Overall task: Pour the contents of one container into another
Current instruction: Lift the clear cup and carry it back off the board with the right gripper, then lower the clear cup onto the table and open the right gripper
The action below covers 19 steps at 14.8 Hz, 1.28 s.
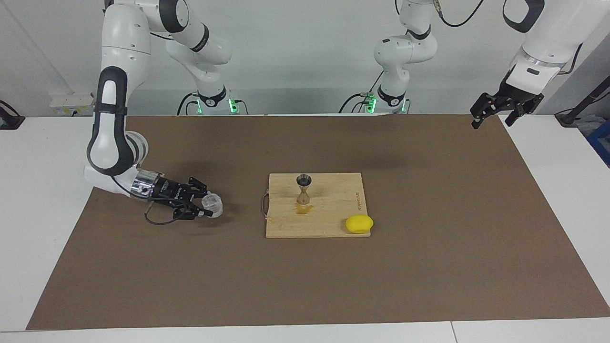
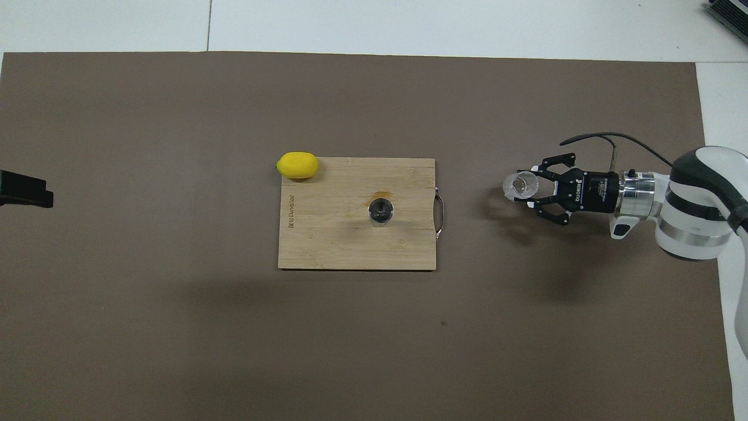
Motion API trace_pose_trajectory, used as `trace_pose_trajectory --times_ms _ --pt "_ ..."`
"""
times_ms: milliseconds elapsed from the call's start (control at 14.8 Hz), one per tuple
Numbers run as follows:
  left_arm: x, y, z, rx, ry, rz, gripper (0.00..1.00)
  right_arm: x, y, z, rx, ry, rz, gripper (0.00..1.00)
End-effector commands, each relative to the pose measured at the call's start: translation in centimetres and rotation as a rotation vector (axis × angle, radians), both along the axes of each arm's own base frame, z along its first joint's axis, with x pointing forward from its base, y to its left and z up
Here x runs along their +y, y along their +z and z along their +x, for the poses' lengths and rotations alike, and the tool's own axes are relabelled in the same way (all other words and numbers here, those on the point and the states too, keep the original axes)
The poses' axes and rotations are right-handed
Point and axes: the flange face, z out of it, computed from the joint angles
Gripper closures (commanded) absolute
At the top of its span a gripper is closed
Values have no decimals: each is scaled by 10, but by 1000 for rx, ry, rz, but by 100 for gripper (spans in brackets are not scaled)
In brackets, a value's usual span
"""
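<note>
The small clear glass cup (image 1: 213, 204) (image 2: 520, 185) is held just above the brown mat, toward the right arm's end of the table. My right gripper (image 1: 206, 205) (image 2: 529, 188) reaches in level from the side and is shut on the cup. The metal hourglass jigger (image 1: 304, 189) (image 2: 380, 210) stands upright on the wooden cutting board (image 1: 329, 219) (image 2: 327, 234), about two hand lengths from the cup. A small amber puddle (image 1: 302, 208) lies at the jigger's foot. My left gripper (image 1: 491, 121) (image 2: 26, 192) waits raised and open over the mat's edge at the left arm's end.
A yellow lemon (image 1: 359, 224) (image 2: 298, 165) rests at the board's corner that is farther from the robots, toward the left arm's end. The board's metal handle (image 1: 263, 205) (image 2: 439, 210) faces the cup. The brown mat (image 1: 429, 267) covers most of the white table.
</note>
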Motion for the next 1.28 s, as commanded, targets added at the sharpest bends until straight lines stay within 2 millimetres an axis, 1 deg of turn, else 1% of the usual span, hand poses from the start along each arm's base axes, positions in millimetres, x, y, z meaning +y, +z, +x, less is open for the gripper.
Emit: trace_pose_trajectory --times_ms 0,68,270,338,473,541,608,676,879,1014,1217 --pt "-1 4 -4 0 1 18 0 1 -3 -4 -48 -16 42 100" --pt "-1 4 -4 0 1 18 0 1 -4 -5 -52 -37 59 100" --pt "-1 4 -4 0 1 18 0 2 -14 -15 -31 -100 90 100" --pt "-1 4 -4 0 1 18 0 3 -19 -17 -32 -108 80 100" --pt "-2 4 -3 -1 -3 18 0 2 -22 -17 -29 -113 41 100" --pt "-6 5 -3 -7 -11 19 0 2 -23 -17 -24 -111 35 100" --pt "-18 5 -3 -6 -32 19 0 3 -24 -18 -20 -101 27 100" --pt "-25 4 -3 -3 -46 19 0 2 -24 -19 -17 -86 15 100" --pt "-41 4 -2 -8 -68 17 0 0 -28 -22 -18 -76 -6 100" --pt "-45 4 -2 -11 -74 17 0 -3 -33 -25 -9 -86 -36 100" --pt "-46 4 -2 -10 -74 17 0 -6 -35 -28 -6 -73 -52 100"
